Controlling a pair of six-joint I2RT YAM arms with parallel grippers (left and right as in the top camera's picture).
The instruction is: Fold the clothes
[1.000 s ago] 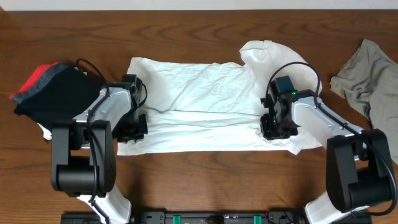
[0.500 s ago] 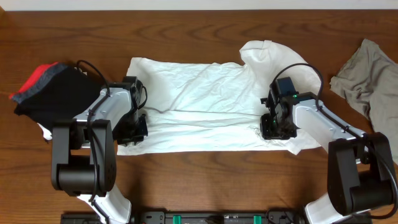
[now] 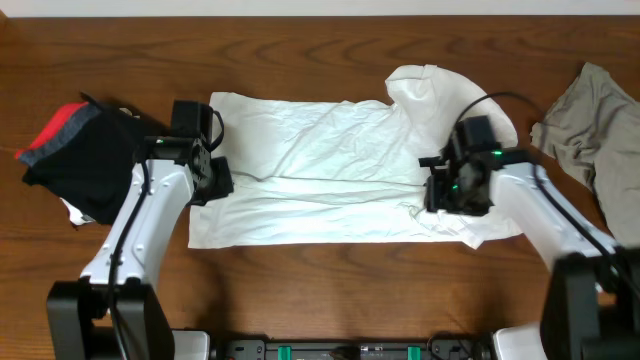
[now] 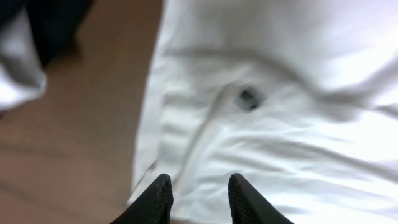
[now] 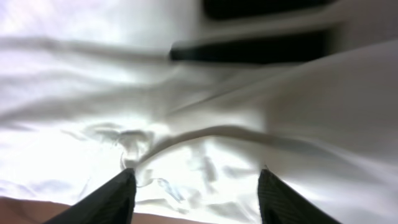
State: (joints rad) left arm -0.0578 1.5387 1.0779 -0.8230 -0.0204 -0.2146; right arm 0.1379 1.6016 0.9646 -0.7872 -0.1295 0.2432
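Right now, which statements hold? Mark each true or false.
1. The white shirt lies between the black and red pile and the grey garment. True.
2. The grey garment is on the robot's left. False: it is on the right.
3. The right fingers are spread apart over white cloth. True.
4. The left fingers clamp the black and red pile. False: they are open above the white shirt's edge.

A wrinkled white shirt (image 3: 320, 185) is spread flat across the middle, a crumpled grey garment (image 3: 590, 120) is bunched at the far right, and a black-and-red garment (image 3: 75, 150) is heaped at the left.
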